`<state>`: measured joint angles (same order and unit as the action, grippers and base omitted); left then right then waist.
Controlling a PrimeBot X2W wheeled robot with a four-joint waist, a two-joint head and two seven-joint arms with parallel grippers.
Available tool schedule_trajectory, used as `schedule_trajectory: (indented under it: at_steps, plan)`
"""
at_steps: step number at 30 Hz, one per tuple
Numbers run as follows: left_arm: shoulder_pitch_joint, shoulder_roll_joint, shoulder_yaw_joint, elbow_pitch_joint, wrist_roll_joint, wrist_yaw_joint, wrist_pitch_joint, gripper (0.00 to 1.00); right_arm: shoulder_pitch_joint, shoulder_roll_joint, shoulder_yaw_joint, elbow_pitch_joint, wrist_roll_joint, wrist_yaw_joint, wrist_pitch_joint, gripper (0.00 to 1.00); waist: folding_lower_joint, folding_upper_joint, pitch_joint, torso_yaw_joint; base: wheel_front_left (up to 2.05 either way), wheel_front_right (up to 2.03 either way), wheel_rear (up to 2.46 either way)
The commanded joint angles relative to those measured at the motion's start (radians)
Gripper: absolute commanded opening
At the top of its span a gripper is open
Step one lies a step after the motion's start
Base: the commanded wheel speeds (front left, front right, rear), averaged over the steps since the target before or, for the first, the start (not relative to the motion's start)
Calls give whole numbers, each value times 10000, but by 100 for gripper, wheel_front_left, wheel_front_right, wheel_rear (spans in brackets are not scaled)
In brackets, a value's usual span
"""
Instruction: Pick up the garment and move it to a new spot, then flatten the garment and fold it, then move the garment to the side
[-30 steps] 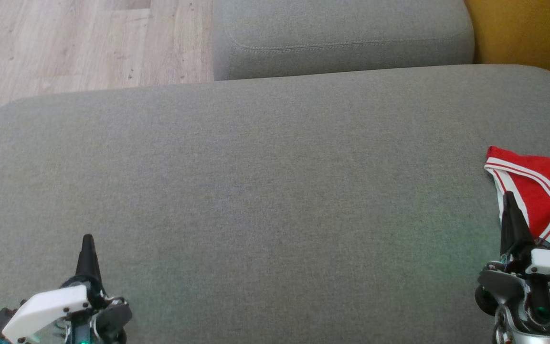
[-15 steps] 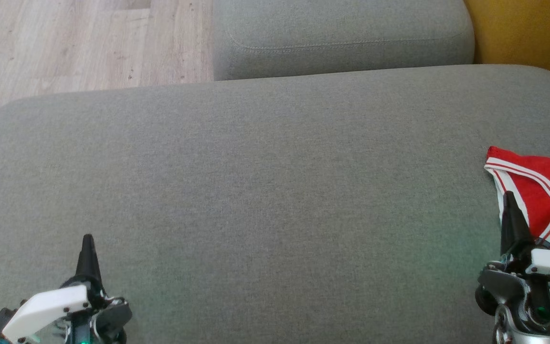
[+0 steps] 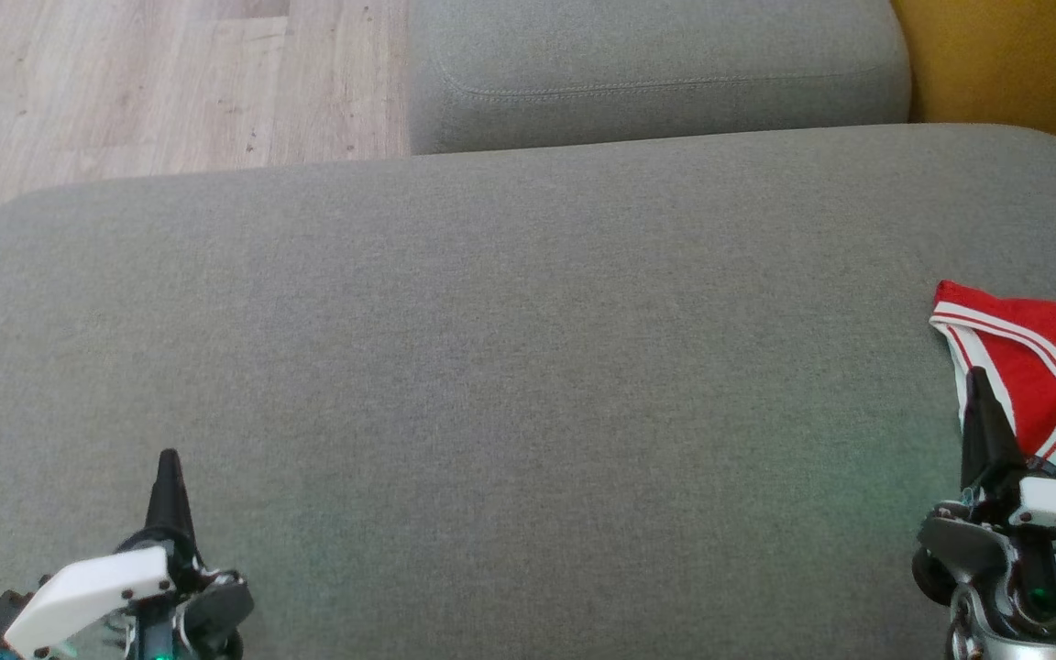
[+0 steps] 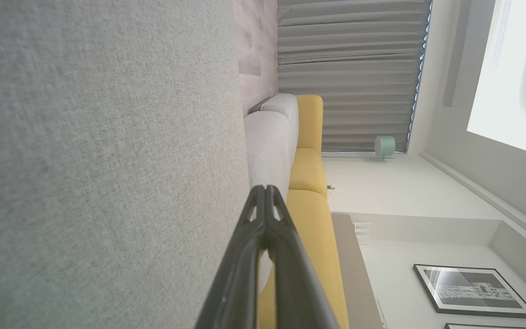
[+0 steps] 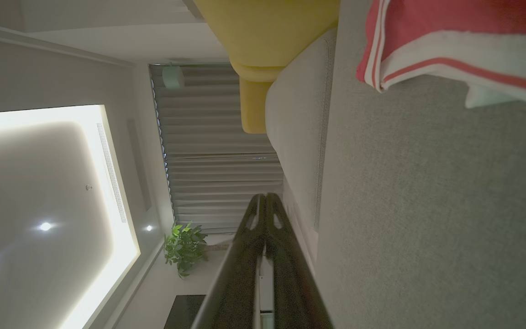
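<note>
Red garment [image 3: 1037,362] lying at right edge of grey cushion [image 3: 510,367], partly cropped. Left gripper [image 3: 168,461] hovering lower left, fingers pressed together, empty. Right gripper [image 3: 978,378] also pinched closed beside garment, possibly touching hem – unclear.

Red garment [image 3: 1037,367] cut by right edge

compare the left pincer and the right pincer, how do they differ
1. The left pincer sits at lower left over the bare grey cushion. The right pincer sits at lower right, beside the striped edge of the red garment.
2. The right pincer's tip reaches further up the head view than the left pincer's.
Shared: both are shut, empty and point the same way.
</note>
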<state>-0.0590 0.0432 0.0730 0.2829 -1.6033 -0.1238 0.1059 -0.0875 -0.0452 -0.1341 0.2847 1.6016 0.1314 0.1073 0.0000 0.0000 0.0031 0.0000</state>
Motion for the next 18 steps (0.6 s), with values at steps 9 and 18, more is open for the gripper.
schedule_trajectory:
  at_steps: [9,18]
  plan:
    - [-491,70,405,-376,-56,-69,70,0,-205,-51,204,-399,71,-7,59,0,0,0,0,0,0,0,0]
    - [-490,70,405,-376,-56,-69,70,0,-204,-51,204,-399,71,-7,59,0,0,0,0,0,0,0,0]
